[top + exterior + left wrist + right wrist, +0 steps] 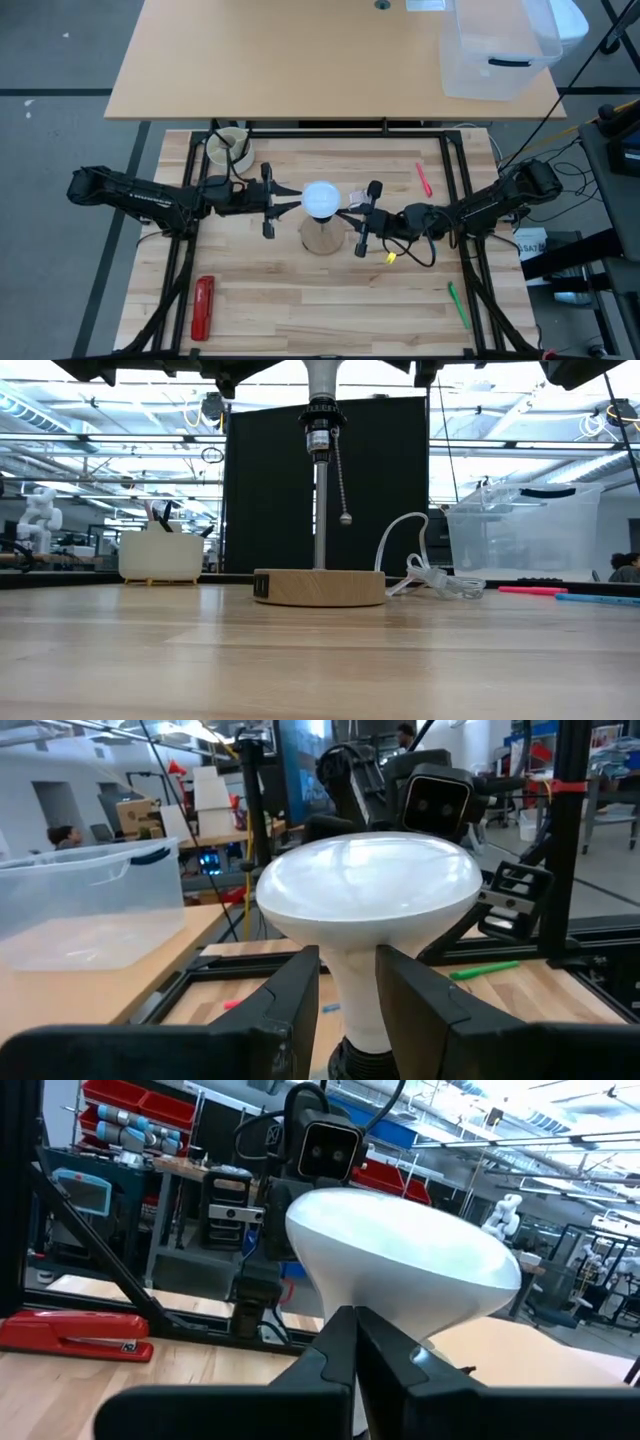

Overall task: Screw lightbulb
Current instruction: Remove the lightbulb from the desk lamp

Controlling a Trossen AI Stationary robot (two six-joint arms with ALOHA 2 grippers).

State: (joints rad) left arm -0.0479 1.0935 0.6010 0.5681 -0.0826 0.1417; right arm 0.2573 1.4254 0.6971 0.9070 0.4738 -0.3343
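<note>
Lightbulb [321, 198] is upright on the lamp socket [319, 432], atop the pole over the wooden base [319, 587] mid-table. My left gripper [348, 992] has its fingers [293, 995] part open at the bulb's neck. My right gripper [357, 1342] sits just beside the dome on the opposite side, fingers pressed together, gripping nothing.

Lightbulb [321, 198] sits atop the lamp stand [319, 510] mid-table [300, 300], directly above the wooden base [322, 238]. Left claw [283, 203] lies just left of the bulb, right claw [350, 215] just right of it. Stapler [203, 307] lies well left and forward of the base; storage bin [498, 50] far behind, to the right.
</note>
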